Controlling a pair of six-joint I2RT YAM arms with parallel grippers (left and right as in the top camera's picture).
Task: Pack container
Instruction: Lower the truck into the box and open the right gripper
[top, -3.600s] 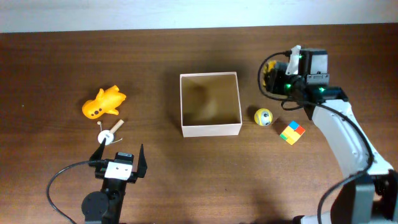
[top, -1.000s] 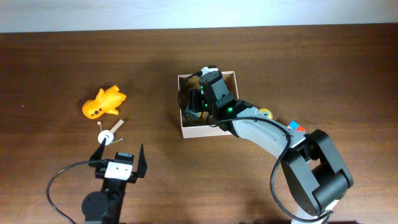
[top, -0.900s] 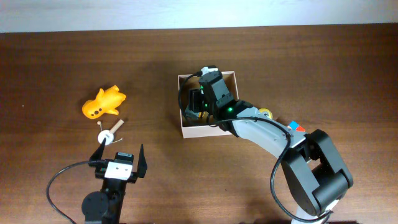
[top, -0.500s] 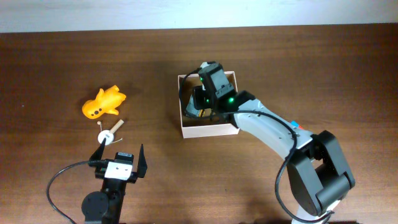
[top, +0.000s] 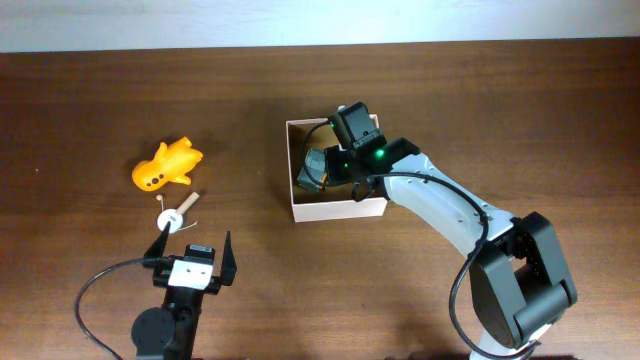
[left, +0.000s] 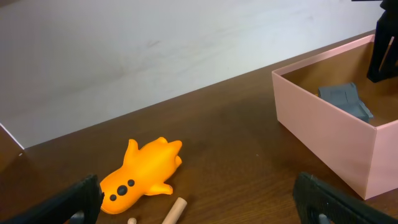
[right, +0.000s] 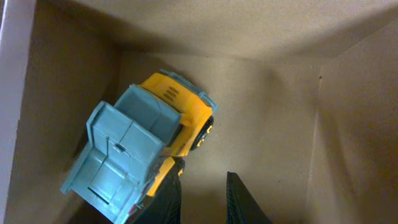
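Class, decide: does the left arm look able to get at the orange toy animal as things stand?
Probably yes: the orange toy lies uncovered just ahead of the open left tool; only a small rattle drum sits between.

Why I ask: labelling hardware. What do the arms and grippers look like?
The right arm has white shells, black joints, a green wrist light and a black cable; the right gripper has dark fingers. The left arm is black with a looping cable and white wrist block; the left gripper has black fingers.
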